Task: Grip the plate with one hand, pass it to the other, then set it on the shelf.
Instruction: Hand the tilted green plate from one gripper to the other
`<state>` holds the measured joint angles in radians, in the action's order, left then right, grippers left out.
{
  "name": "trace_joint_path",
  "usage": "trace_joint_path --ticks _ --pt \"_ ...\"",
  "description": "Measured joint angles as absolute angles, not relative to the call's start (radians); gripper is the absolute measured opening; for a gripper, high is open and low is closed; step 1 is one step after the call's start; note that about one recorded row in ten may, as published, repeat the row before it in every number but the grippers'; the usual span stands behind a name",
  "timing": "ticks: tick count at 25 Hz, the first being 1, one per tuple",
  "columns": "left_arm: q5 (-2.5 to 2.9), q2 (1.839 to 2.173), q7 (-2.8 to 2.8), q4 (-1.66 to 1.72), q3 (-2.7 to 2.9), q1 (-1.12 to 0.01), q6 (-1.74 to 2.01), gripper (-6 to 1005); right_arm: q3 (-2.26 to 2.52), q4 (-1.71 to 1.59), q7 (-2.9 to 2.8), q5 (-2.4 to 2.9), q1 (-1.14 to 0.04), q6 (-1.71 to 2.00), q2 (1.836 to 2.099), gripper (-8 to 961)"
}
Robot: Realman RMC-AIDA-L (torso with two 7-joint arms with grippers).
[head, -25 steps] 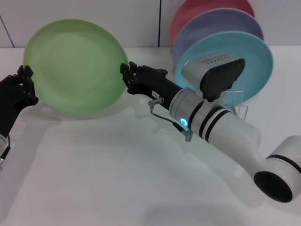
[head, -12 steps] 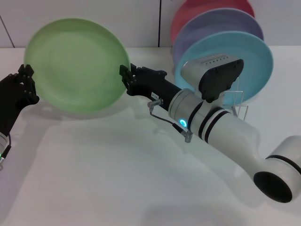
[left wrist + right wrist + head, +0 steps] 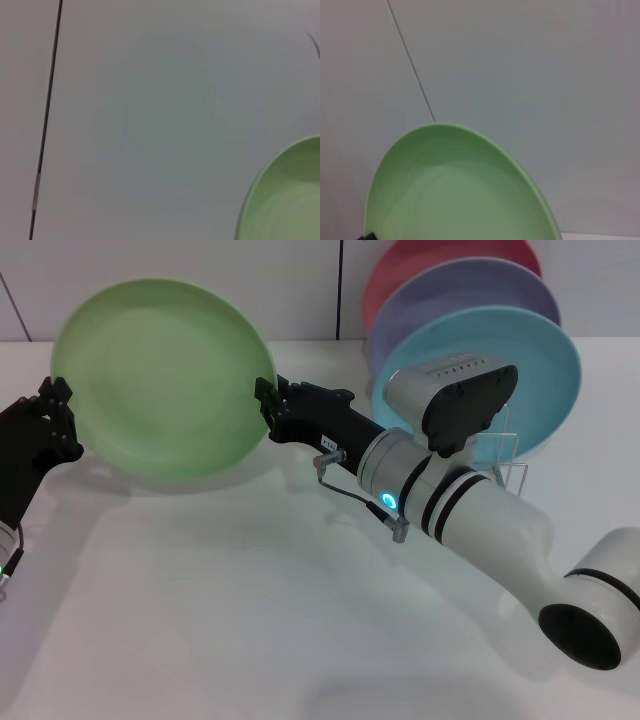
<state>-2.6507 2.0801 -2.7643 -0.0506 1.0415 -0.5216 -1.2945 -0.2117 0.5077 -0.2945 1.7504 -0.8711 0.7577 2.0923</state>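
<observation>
A white table (image 3: 250, 620) ran back to a pale wall (image 3: 200, 280) with thin dark seams. Above the table, toward the robot's left, the light-green plate (image 3: 163, 377) was held tilted up on edge, its hollow face turned to the head camera and clear of the tabletop. The left gripper (image 3: 55, 420), all black, sat at the plate's left rim, its fingers clenched on the edge. The right gripper (image 3: 268, 408), on the bulky white arm (image 3: 480, 520) with black bands and a glowing blue-green ring, sat at the opposite rim, its fingers against the edge; whether it had truly clamped down could not be told. Both wrist views showed only part of the green plate against the wall.

Behind the right arm, the wire rack (image 3: 510, 472) stood on the table near the wall, mostly hidden. In it, upright and one behind another, stood a turquoise plate (image 3: 540, 360) in front, a lavender plate (image 3: 470, 290) next, and a pink plate (image 3: 440, 255) at the back.
</observation>
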Motion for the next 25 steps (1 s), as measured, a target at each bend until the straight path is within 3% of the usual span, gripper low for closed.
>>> trace_joint_path --ticks 25 --pt "-2.651 2.08 -2.764 -0.047 1.042 -0.517 -1.297 58 -0.238 0.508 -0.295 1.745 -0.87 0.73 2.092 120"
